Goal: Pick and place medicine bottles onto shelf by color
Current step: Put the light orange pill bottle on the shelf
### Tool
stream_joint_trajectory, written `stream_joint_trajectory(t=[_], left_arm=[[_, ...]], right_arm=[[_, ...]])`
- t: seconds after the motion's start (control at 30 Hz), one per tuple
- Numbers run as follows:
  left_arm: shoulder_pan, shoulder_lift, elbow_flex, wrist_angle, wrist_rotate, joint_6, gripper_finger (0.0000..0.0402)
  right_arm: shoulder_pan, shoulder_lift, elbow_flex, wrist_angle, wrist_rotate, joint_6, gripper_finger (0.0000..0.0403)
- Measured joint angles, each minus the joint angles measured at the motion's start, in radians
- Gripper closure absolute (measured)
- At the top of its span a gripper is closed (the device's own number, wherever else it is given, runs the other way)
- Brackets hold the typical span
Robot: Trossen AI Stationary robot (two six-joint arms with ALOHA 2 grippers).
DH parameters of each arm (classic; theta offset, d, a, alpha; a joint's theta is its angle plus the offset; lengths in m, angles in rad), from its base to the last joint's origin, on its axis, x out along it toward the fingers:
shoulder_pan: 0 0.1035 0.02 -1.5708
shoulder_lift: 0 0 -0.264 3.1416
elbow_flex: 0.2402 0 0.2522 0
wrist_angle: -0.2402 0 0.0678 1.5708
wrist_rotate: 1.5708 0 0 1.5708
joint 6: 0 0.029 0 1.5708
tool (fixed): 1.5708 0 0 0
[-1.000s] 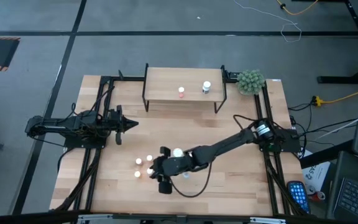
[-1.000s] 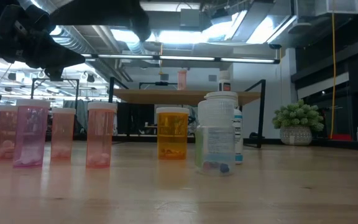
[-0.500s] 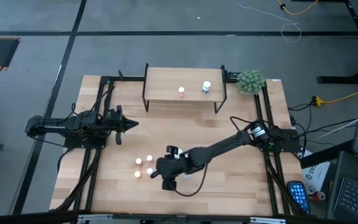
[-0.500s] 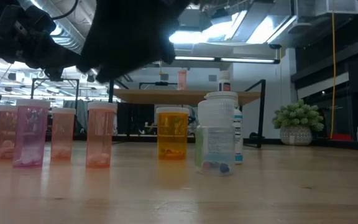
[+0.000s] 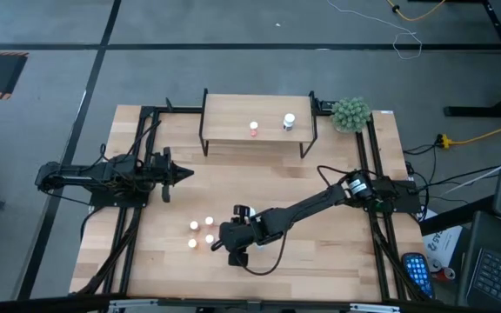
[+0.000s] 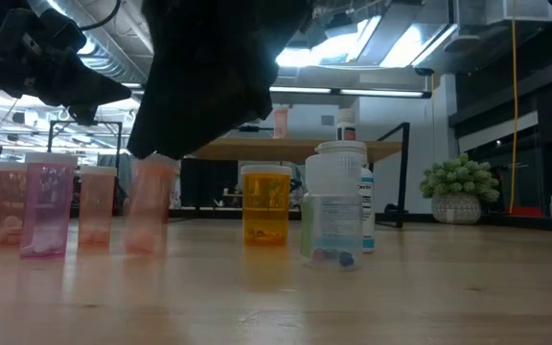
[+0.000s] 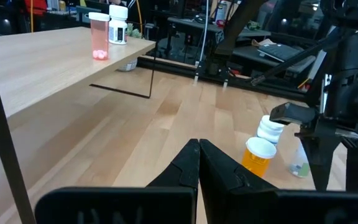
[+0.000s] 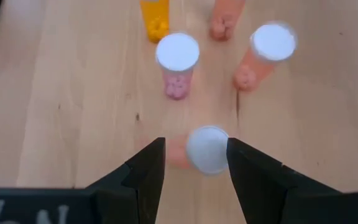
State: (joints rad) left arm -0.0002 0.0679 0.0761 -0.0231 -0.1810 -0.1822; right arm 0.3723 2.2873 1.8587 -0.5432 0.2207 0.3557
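Note:
Several white-capped medicine bottles stand on the table: pink ones, an orange one and a larger white one. My right gripper is open, slanting down over the nearest pink bottle, with a finger on each side of its cap. The shelf at the far side carries a pink bottle and a white bottle. My left gripper is shut and rests at the table's left. My right gripper comes from above, slanting down, with the pink bottle's white cap between its spread fingers. The inner side of one finger lies against the cap's rim; the other finger stands clear of it. The bottle's base stays on the table.
A green fuzzy plant ball sits at the far right corner beside the shelf. Black rails run along the table's left and right sides. Bare wood lies toward the near right.
My right gripper has come down and tipped more steeply downward over the group of pink bottles, its fingers keeping the same gap. In the low view the nearest pink bottle now shows blurred and shifted slightly, its cap hidden behind the gripper.

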Motion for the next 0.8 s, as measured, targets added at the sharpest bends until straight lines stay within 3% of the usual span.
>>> stream_joint_trajectory(t=[0.6, 0.8], left_arm=[[0.000, 0.000, 0.000, -0.003, 0.000, 0.001, 0.0401], [0.000, 0.000, 0.000, -0.003, 0.000, 0.001, 0.0401]], right_arm=[[0.000, 0.016, -0.002, -0.001, -0.005, 0.002, 0.0228], [0.000, 0.014, 0.054, -0.017, -0.004, 0.001, 0.0228]])
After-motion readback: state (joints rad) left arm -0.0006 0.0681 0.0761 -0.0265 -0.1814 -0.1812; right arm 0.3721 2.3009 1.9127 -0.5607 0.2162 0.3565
